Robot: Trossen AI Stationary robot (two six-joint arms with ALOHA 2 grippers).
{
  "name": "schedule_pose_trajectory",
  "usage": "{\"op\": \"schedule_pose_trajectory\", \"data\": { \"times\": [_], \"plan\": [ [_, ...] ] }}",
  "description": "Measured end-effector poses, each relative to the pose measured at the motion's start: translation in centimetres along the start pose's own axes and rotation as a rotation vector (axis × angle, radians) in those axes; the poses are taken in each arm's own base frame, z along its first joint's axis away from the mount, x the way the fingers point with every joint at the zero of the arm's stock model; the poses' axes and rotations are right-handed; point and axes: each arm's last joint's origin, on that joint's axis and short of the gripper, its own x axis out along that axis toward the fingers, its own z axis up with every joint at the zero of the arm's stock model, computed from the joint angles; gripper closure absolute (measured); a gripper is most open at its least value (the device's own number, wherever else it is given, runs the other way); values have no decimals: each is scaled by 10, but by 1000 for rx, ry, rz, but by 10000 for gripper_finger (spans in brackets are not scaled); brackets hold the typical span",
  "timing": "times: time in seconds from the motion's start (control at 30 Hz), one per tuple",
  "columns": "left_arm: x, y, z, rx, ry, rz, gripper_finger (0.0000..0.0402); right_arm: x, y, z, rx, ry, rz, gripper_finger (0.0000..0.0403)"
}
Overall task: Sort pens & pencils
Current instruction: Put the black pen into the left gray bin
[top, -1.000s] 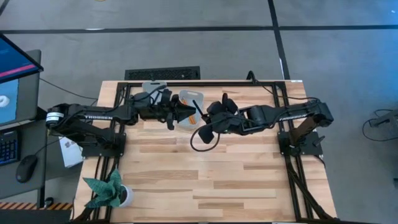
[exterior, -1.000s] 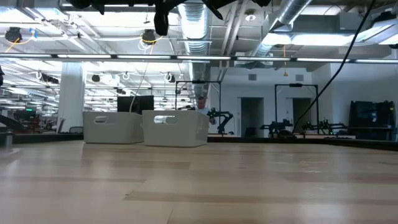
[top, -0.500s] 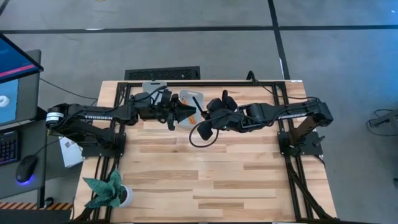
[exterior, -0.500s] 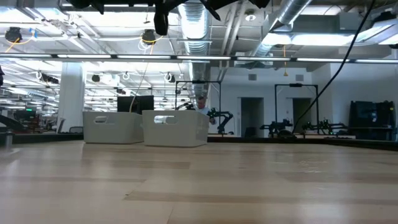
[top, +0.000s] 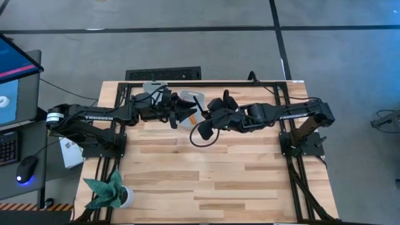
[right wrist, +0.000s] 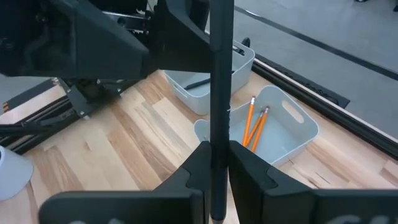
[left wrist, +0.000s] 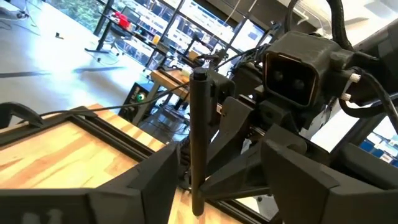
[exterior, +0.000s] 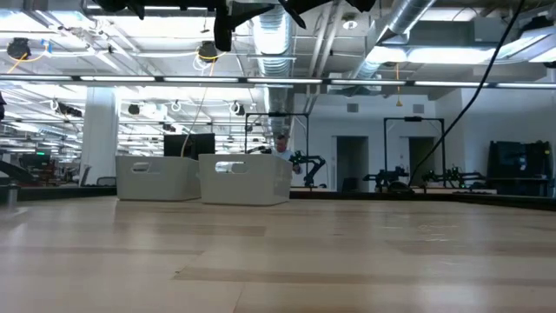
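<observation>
High over the table's far middle, my right gripper (right wrist: 216, 155) is shut on a black pen (right wrist: 221, 74). My left gripper (left wrist: 219, 149) faces it from the left and is open. Its fingers stand on either side of the same pen (left wrist: 198, 137) without touching it. Two white bins stand below on the table. The nearer bin (right wrist: 305, 124) has orange pencils (right wrist: 255, 127) lying on its floor. The farther bin (right wrist: 242, 62) has a black pen (right wrist: 198, 82) lying inside. In the high view the two grippers (top: 189, 112) (top: 201, 116) meet above the bins. My right gripper pinches the pen's shaft (right wrist: 219, 134) between its two fingers, toward one end of the pen. The fingers come from the table's right, slanting down, and lie across the pen. The pen is lifted clear, above the bins, with its long free part standing out past the fingers.
A green paper plant in a white pot (top: 112, 192) stands at the near left corner. A black frame (top: 119, 100) runs along the table's left, far and right edges. A loop of black cable (top: 201, 134) hangs under the right arm. The table's near half is bare wood.
My left gripper has opened wider around the black pen, which stays in my right gripper. Neither arm has shifted its place.
</observation>
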Motion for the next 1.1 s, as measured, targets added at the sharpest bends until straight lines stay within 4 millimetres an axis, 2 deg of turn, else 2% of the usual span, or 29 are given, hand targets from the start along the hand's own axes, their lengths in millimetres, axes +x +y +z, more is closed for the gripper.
{"op": "schedule_pose_trajectory", "data": {
  "times": [0.17,0.63,0.77,1.1],
  "plan": [
    [0,0,0,-3,-1,2,172,1,0,3,15,-19,9,336],
    [0,2,1,66,-47,89,176,2,4,11,36,-64,92,336],
    [0,2,1,94,-48,91,200,2,5,12,41,-70,95,336],
    [0,0,3,117,-57,61,300,5,6,10,37,-65,91,336]
  ]
}}
